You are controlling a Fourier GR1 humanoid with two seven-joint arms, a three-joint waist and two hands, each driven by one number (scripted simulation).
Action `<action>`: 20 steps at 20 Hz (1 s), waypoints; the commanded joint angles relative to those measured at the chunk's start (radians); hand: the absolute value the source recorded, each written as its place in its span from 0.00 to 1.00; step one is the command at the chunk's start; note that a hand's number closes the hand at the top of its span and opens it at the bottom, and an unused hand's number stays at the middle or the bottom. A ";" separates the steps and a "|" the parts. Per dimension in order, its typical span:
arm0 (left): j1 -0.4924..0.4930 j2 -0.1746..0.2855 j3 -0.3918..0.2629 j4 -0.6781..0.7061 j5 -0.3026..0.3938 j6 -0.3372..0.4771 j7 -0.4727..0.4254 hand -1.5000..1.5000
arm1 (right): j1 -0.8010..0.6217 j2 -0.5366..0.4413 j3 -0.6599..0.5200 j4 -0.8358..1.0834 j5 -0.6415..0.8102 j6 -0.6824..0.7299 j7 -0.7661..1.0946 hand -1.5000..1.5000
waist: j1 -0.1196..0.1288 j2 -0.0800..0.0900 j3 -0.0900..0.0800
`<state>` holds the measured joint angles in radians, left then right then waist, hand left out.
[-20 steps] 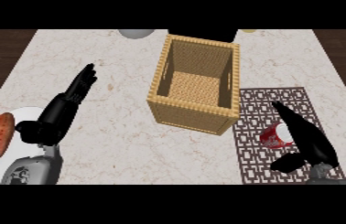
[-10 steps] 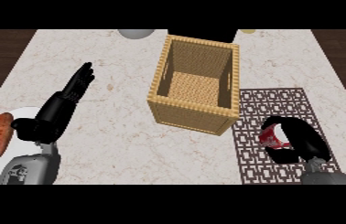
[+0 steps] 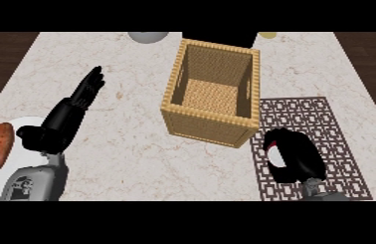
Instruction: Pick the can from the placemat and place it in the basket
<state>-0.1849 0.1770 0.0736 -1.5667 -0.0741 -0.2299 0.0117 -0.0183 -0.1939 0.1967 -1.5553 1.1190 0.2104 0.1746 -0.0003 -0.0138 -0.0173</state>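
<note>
Grasp step: right hand [image 3: 300, 158] on red cylindrical can [image 3: 272, 153] atop brown lattice placemat [image 3: 327, 119], fingers [image 3: 283, 137] grasping it. Next call, judged: lift clear of tall woven basket [image 3: 209, 122] rim.

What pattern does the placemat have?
The placemat is a dark brown lattice of small rectangles; the head view shows it.

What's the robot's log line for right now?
phase: grasp | right hand: curled round can on placemat | left hand: open, resting | basket: empty
</note>
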 commanded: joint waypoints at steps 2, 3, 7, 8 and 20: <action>-0.013 -0.015 -0.026 0.023 -0.004 -0.011 -0.007 0.50 | 0.008 0.186 0.365 -0.015 0.116 -0.023 0.203 1.00 | 0.040 0.013 0.014; -0.022 -0.006 -0.019 0.017 0.005 -0.020 0.001 0.50 | 0.007 0.188 0.417 -0.004 0.105 -0.034 0.234 1.00 | 0.059 0.013 0.015; -0.039 -0.019 -0.033 0.014 -0.012 -0.003 0.011 0.50 | -0.007 0.191 0.667 -0.028 0.081 -0.151 0.474 1.00 | 0.049 0.011 0.018; -0.034 -0.006 -0.021 0.020 0.001 -0.019 0.006 0.50 | -0.014 0.192 0.717 -0.029 0.067 -0.203 0.524 1.00 | 0.053 0.012 0.018; -0.016 -0.005 -0.013 0.024 -0.007 -0.007 0.002 0.50 | -0.131 0.192 1.025 -0.271 0.006 -0.742 0.775 1.00 | 0.024 0.000 0.018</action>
<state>-0.2073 0.1706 0.0572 -1.5455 -0.0781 -0.2403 0.0163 -0.1274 -0.0478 1.1142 -1.6623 1.0970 -0.4143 0.8450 0.0317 -0.0078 0.0011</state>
